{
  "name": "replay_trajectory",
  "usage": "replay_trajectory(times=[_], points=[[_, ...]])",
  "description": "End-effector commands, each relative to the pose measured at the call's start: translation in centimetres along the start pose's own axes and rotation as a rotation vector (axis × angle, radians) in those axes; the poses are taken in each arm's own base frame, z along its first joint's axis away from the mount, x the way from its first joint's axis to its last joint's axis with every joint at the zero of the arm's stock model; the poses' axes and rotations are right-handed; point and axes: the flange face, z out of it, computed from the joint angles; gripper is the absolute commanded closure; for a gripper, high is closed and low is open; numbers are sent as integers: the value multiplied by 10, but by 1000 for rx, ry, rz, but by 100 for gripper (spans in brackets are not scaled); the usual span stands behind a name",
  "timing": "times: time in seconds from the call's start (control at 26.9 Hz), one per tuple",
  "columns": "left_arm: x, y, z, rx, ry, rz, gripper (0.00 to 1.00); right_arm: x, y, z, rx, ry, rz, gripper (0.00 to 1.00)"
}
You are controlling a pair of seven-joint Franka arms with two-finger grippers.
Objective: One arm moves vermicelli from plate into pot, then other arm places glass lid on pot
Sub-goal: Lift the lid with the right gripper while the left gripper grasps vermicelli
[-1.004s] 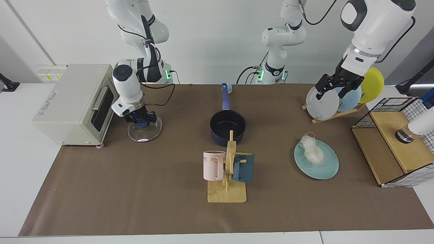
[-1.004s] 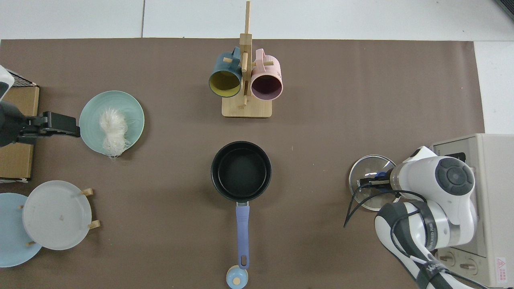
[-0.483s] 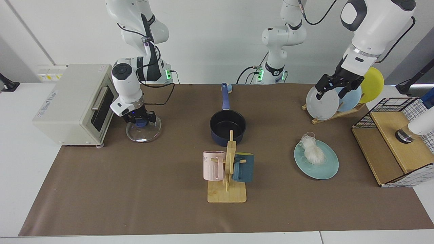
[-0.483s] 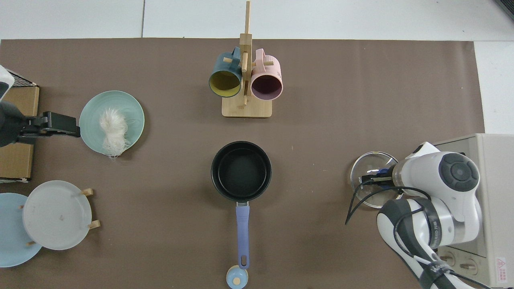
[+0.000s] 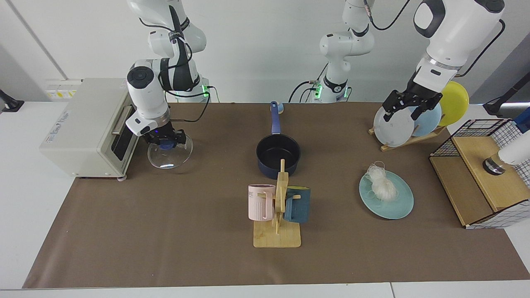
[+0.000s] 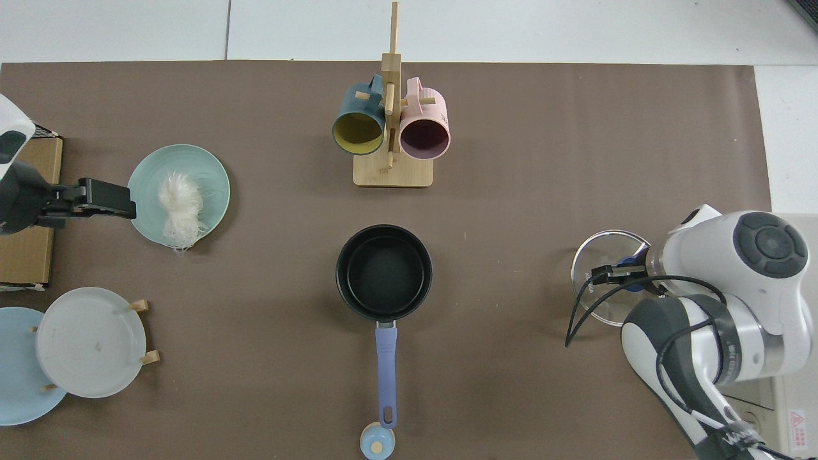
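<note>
A robotics lab staged as a kitchen: two white robot arms [image 5: 153, 95] stand bolted at the far edge of a white bench under a brown paper mat [image 5: 165, 231], bare white walls behind, cables trailing, with a cream toaster oven [image 5: 83, 124] at the left.

A wooden mug rack [image 5: 278, 219] stands near the middle of the brown table mat [image 5: 165, 231], with a pink mug [image 5: 261, 202] and a dark teal mug [image 5: 298, 204] hung on either side of its post. A cream toaster oven [image 5: 83, 126] sits at one end of the mat. At the other end, a wooden dish rack [image 5: 408, 138] holds a grey plate [image 5: 391, 126], a light blue plate [image 5: 428, 122] and a yellow plate [image 5: 455, 103] on edge, beside a wire-sided wooden box [image 5: 484, 178].
</note>
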Motion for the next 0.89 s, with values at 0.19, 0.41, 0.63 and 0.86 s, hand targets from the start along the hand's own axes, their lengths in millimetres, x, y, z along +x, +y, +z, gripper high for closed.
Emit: replay_trajectory(times=[0.19, 0.41, 0.63, 0.86], points=[[-1, -48, 11, 17, -8, -67, 0, 8, 14, -58, -20, -35, -12, 100], [39, -80, 80, 30, 52, -121, 0, 11, 22, -91, -19, -65, -17, 100], [72, -101, 137, 42, 81, -225, 0, -1, 26, -124, -11, -25, -10, 100], [100, -94, 229, 32, 65, -331, 0, -16, 28, -146, -8, -13, -8, 100]])
